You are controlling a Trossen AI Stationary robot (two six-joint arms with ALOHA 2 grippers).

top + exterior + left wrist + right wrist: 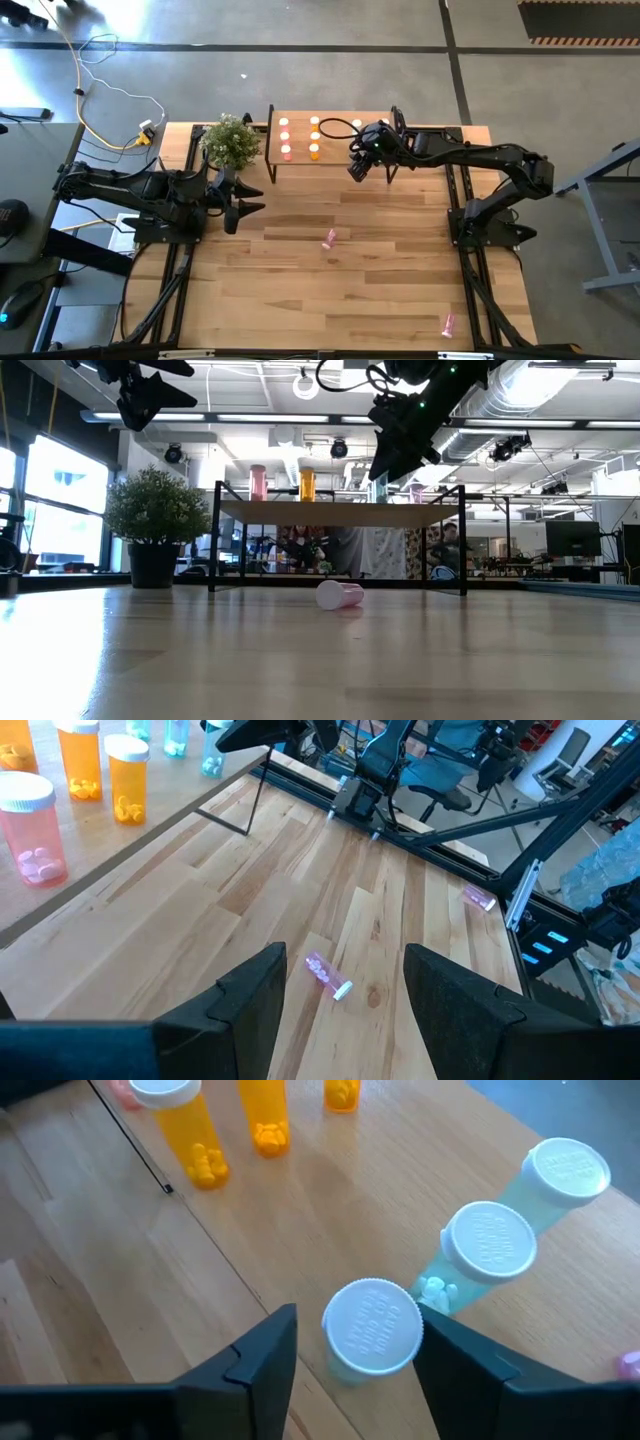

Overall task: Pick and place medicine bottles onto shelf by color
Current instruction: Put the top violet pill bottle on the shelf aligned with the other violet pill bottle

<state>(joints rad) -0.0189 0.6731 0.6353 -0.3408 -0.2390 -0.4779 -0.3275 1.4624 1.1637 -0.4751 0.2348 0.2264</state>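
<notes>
Polished grey concrete floor w/ dark seams around the plank-topped light-wood table. Yellow & white cables on floor at far left. Small green potted plant in black pot on table. Bright window at left; white ceiling w/ exposed ducts, strip lights.

Right tool hovers over the shelf beside standing bottles

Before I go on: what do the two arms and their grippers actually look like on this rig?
Both arms are matte black, jointed tubular links mounted on black rail frames at the table's sides. The left gripper and right gripper each end in two flat, angular black fingers. Black cabling loops beside the right arm's wrist. No readable markings show.
</notes>
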